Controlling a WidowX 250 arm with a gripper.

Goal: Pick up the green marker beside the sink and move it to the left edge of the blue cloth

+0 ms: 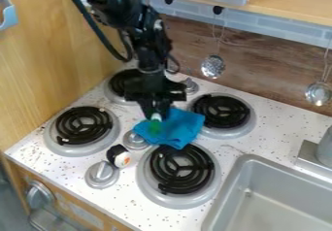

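I can't tell if my gripper [156,115] has the rag [176,129], so I should go slow and gentle.

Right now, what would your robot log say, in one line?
gripper: down at blue cloth | cloth: crumpled, between two black burners | black-and-white object: beside silver knob

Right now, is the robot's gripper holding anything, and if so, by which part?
It cannot be told: the gripper is at the upper left of the blue cloth, but no clear grip shows.
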